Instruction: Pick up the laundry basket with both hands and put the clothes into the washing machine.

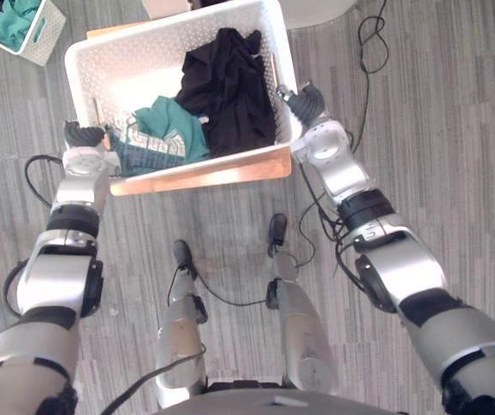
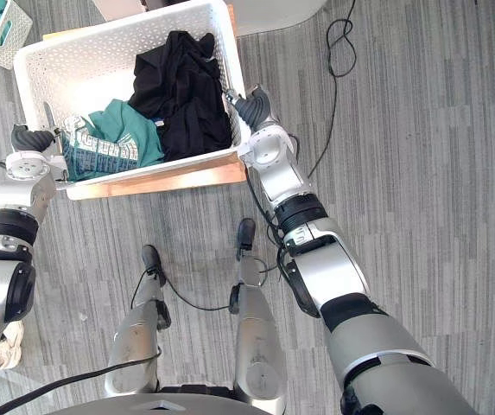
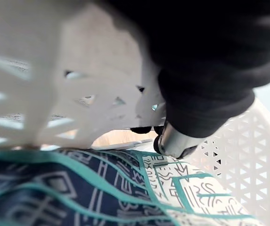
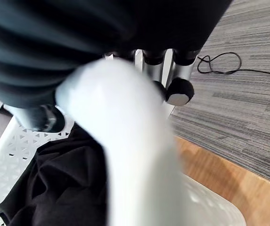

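White basket (image 1: 126,78), stiff and light I judge, sits on a wooden board (image 1: 212,171), best carried by its side rims. Soft clothes (image 1: 225,86) lie loose inside and may shift. My right hand (image 1: 303,102) clamps the right rim, thumb inside; my left hand (image 1: 83,137) pinches the left rim.

Bare floor (image 1: 454,112) right of laundry basket (image 1: 126,73), clothes (image 1: 230,86) heaped inside, small basket (image 1: 47,35) far left

Small white bin (image 1: 44,36) w/ teal cloth (image 1: 14,17) far left; wooden board (image 1: 204,171) on grey floor (image 1: 454,104)
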### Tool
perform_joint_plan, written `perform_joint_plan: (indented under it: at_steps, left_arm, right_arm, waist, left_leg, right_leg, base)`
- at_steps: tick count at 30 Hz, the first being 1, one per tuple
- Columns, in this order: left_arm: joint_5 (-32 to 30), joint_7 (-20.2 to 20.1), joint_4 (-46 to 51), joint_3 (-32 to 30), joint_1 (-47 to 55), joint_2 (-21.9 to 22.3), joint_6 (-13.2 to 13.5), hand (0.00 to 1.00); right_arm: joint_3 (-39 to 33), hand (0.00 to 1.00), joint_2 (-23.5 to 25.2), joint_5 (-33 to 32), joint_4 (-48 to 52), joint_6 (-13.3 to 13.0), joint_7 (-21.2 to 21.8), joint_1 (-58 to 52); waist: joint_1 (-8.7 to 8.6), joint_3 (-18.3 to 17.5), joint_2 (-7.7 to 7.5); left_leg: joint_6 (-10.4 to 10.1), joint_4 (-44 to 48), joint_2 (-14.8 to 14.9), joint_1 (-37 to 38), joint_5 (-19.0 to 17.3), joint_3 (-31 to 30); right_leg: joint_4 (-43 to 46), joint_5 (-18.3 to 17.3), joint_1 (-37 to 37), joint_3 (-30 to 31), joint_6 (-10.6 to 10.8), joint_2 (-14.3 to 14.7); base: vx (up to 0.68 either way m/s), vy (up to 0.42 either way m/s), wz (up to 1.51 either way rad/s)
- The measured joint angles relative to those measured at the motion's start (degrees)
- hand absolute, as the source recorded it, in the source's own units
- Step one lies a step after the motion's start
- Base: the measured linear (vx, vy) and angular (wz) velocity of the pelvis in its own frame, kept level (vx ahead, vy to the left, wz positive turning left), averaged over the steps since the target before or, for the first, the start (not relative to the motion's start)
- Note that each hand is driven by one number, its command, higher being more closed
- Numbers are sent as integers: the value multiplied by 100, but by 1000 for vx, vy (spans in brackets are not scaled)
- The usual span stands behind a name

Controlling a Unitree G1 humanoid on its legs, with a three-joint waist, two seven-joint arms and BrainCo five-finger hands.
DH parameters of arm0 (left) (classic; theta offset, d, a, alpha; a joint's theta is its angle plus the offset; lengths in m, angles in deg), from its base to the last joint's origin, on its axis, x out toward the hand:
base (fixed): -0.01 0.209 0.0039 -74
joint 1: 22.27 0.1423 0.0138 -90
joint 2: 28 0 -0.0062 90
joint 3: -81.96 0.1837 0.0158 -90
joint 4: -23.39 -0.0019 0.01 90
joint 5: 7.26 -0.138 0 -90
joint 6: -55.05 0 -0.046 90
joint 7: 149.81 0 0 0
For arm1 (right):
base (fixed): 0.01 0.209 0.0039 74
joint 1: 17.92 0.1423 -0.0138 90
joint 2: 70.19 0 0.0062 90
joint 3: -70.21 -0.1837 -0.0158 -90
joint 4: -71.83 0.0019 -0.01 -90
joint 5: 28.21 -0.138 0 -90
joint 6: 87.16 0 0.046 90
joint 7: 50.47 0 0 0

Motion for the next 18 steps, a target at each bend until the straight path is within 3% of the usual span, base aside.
perform_joint_plan:
  at_steps: [7,18]
  left_arm:
    - [-73,-71,-6,-9,9,9,-36,100]
    - [-216,-73,-2,-1,-4,51,-25,100]
  right_arm:
    - [194,100,-27,703,0,168,173,118]
    - [524,100,-233,1517,-264,166,651,342]
  waist:
    - [-1,17,-112]
    - [6,17,-113]
  left_leg:
    - [-5,0,12,80,2,-9]
    - [-13,0,25,68,9,-33]
  right_leg:
    - [0,1,92,-10,-2,8]
    - [0,-1,102,-40,0,14]
  base:
    - [-13,16,1]
    - [-29,46,1]
